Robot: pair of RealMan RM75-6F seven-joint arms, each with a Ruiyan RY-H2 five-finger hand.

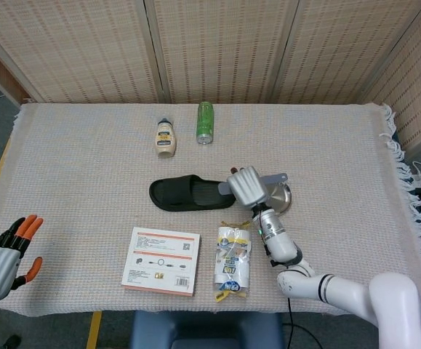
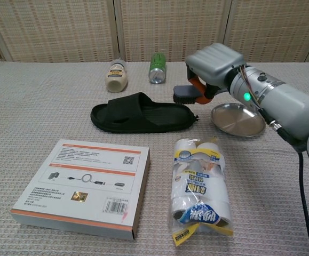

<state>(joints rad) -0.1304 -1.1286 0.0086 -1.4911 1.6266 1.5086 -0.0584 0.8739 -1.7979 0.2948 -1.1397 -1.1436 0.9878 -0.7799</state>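
The left hand point(image 1: 5, 251) hangs off the near left corner of the tabletop point(image 1: 72, 182), fingers spread and holding nothing, with a wide bare strip of woven cloth between it and the nearest thing, the flat box point(image 1: 161, 260). Toward the far edge, well away from both hands, a squeeze bottle point(image 1: 166, 137) and a green can point(image 1: 206, 121) lie side by side.

The right hand point(image 2: 212, 66) is raised above the cloth with its fingers curled around a dark brush point(image 2: 189, 94), gripping it by the handle; the brush hangs clear of the surface. Directly under and just to the left of this hand lies the black slipper point(image 2: 141, 113), its heel end nearest the brush. In the chest view the brush sits just above that end; whether they touch cannot be told. On the near side of the hand, a pack of paper rolls point(image 2: 201, 184) lies lengthwise, a short gap from the slipper. Just to the right of the hand and lower sits the steel plate point(image 2: 238, 120), bare, with the forearm crossing above its near rim in the head view. Beyond the plate, the cloth runs open to the fringed right edge point(image 1: 393, 145).
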